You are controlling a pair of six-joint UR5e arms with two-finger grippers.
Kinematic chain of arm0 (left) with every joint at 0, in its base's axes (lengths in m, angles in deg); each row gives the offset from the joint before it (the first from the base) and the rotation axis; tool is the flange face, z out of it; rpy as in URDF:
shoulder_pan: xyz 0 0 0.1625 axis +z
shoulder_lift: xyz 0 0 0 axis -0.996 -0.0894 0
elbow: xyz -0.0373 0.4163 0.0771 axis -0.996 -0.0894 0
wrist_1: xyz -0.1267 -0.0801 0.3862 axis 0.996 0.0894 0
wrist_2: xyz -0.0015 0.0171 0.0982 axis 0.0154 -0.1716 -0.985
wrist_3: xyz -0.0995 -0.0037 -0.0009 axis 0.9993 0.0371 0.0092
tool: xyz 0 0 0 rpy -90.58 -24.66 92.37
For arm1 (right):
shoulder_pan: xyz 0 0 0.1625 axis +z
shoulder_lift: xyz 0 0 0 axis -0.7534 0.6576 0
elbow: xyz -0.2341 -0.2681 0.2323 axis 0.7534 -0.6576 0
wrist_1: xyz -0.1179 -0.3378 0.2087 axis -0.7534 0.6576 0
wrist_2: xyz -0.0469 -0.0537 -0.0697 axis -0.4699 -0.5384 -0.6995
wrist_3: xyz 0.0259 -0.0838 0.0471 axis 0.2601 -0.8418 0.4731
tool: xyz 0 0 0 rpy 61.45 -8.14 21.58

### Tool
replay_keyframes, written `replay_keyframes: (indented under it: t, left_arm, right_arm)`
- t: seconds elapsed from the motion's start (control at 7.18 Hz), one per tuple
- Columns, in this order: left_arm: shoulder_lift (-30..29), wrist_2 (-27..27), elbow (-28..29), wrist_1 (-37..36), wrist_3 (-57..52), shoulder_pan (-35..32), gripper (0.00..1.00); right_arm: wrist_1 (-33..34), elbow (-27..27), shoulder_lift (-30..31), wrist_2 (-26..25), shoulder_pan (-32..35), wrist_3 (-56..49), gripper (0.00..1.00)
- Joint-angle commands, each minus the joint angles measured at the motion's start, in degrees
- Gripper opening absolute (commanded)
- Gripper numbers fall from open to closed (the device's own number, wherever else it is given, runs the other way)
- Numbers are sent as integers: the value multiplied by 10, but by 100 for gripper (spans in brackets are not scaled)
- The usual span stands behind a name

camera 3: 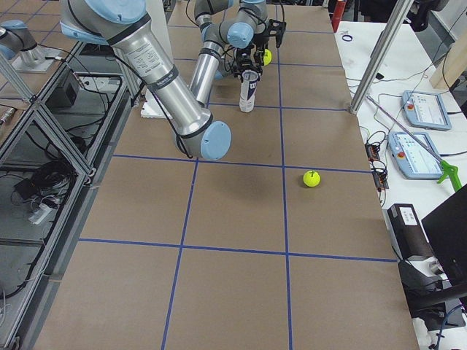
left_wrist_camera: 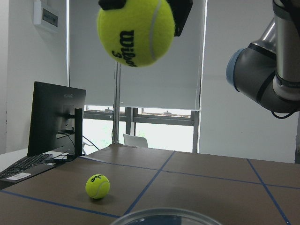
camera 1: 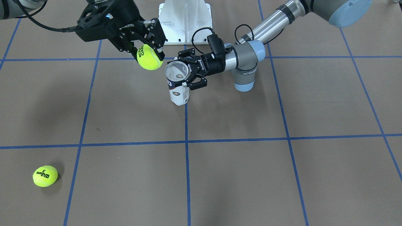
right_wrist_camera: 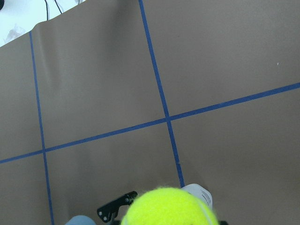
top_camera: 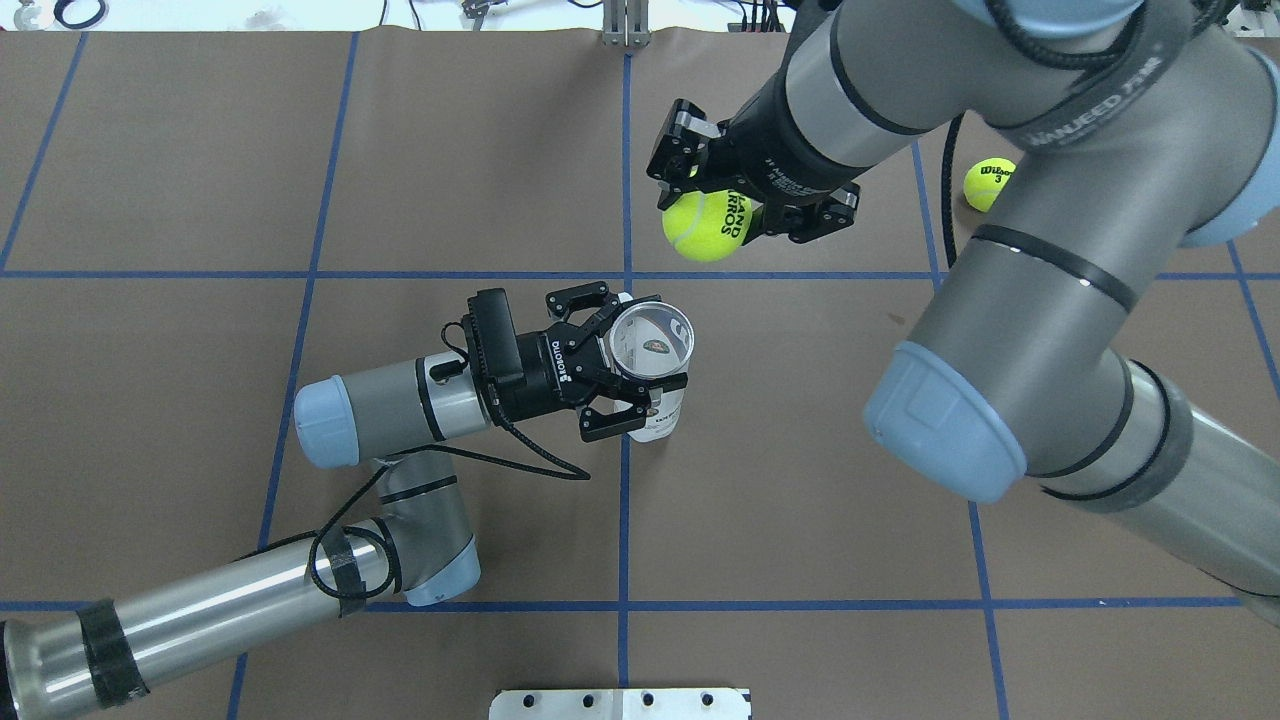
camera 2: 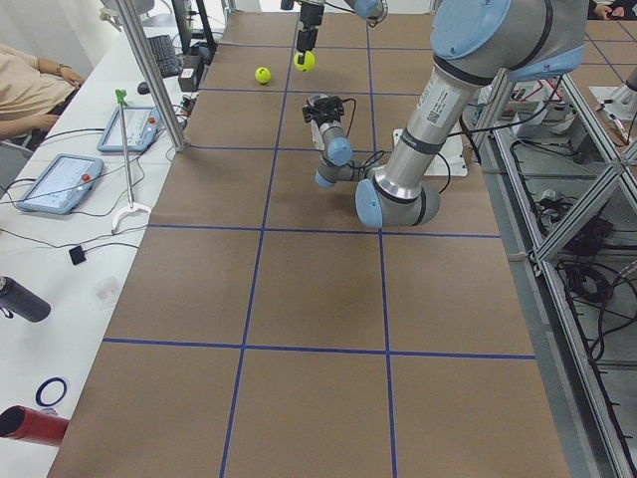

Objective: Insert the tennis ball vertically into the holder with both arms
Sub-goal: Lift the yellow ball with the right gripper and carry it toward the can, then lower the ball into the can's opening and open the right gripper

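Right end effector (camera 1: 150, 54), seen from the front, is clamped on the tennis ball (camera 1: 151, 60), raised beside the holder (camera 1: 178, 94). The left end effector (camera 1: 187, 73) grips the upright holder near its rim. Overhead, the ball sits clear of the open mouth. The left wrist view shows it hanging off-centre. My judgement is that a misaligned release would hit the rim and bounce across the worktop (camera 1: 251, 125).
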Motion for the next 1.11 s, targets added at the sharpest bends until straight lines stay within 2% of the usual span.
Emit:
replay_keyframes:
  t: [0.0, 0.14, 0.28, 0.84, 0.97]
  left_arm:
    - [0, 0, 0, 0, 0, 0, 86]
    - [0, 0, 0, 0, 0, 1, 86]
    - [0, 0, 0, 0, 0, 1, 86]
    - [0, 0, 0, 0, 0, 2, 86]
    - [0, 0, 0, -1, 0, 1, 86]
  right_arm:
    - [47, -25, -35, -71, -50, 10, 46]
    - [57, -29, -35, -106, -77, 10, 52]
    - [70, -34, -35, -127, -94, 9, 52]
    - [80, -49, -35, -141, -105, 9, 63]
    - [80, -48, -34, -142, -106, 9, 81]
